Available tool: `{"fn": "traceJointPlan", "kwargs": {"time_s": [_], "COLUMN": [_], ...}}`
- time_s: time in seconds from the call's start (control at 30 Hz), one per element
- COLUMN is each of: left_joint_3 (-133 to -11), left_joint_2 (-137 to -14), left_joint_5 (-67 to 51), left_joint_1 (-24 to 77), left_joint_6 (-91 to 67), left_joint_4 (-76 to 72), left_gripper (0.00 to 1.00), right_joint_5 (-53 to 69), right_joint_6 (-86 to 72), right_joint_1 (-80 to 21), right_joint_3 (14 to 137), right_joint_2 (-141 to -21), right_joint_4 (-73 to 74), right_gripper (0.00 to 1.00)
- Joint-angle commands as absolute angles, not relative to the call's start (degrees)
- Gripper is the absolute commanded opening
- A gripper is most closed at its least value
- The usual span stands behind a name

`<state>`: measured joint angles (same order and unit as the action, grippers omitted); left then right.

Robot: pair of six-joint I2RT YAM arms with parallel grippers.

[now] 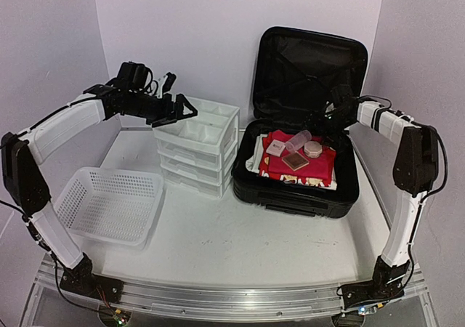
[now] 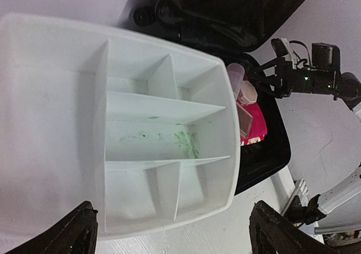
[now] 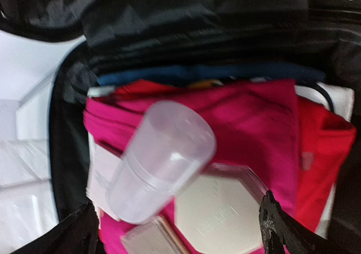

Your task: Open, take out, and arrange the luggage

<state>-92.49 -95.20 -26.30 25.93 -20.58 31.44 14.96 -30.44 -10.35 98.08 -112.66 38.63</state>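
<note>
**mako:** ok quick one, where's the luggage compared to the fingers?

**tinker_jo:** Front to back: a white mesh basket (image 1: 109, 203) sits on the left of the desk (image 1: 240, 254), close to the left arm's base. Behind it, mid-desk, there's a small white drawer unit (image 1: 196, 149). The left fingers (image 2: 79, 234) hover right over its divided top tray (image 2: 163, 104), spread wide, holding nothing. The luggage (image 1: 290, 196) is just beside that unit on the right half of the desk, can't tell if they touch. It lies open, with its lid (image 1: 309, 65) standing up at the back wall.

**mako:** and the right arm?

**tinker_jo:** The right fingers (image 3: 276, 231) hang over the open shell, above the contents. They're released as well, gripping nothing. Directly under them in the wrist view a clear plastic tube (image 3: 161, 161) lies tilted on red cloth (image 3: 254, 118), with a pale hexagonal case (image 3: 220, 214) right beside it. From overhead there's also a small white box (image 1: 276, 148) and a brownish square (image 1: 294, 160), bunched on the same cloth. So those small bits sit between the fingers and the clothes. Farther back, a strip of blue fabric (image 3: 197, 73) peeks out beyond the red, toward the lid.
</note>
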Motion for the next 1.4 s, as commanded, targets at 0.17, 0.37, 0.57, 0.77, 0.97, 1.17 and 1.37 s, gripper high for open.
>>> {"fn": "traceJointPlan", "kwargs": {"time_s": [0.17,0.37,0.57,0.77,0.97,1.17,1.37], "left_joint_3": [-88.8,-84.8,-83.0,-82.7,-82.3,-81.3,-81.6], "left_joint_2": [-84.3,-81.2,-79.0,-77.7,-76.9,-75.7,-74.6], "left_joint_5": [-19.5,-18.7,-18.1,-17.6,-17.4,-16.3,-13.6], "left_joint_1": [26.0,26.0,26.0,26.0,26.0,26.0,26.0], "left_joint_6": [-14.4,-14.5,-14.3,-14.2,-14.3,-14.1,-14.8], "left_joint_4": [33.1,33.1,33.2,33.2,33.2,33.6,33.9], "left_gripper": [0.94,0.94,0.94,0.94,0.94,0.95,0.96], "right_joint_5": [17.4,15.7,13.1,6.6,0.1,-1.1,-0.5], "right_joint_6": [-39.4,-38.2,-39.8,-41.4,-42.8,-43.0,-39.6], "right_joint_1": [-10.8,-11.0,-13.0,-14.7,-16.6,-17.0,-17.1], "right_joint_3": [103.6,106.0,107.2,109.0,109.6,108.7,107.0], "right_joint_2": [-117.1,-120.4,-122.4,-124.3,-125.8,-124.9,-121.4], "right_joint_4": [30.9,30.9,30.8,31.2,33.2,33.1,28.2], "right_gripper": [0.94,0.88,0.82,0.71,0.70,0.57,0.37]}}
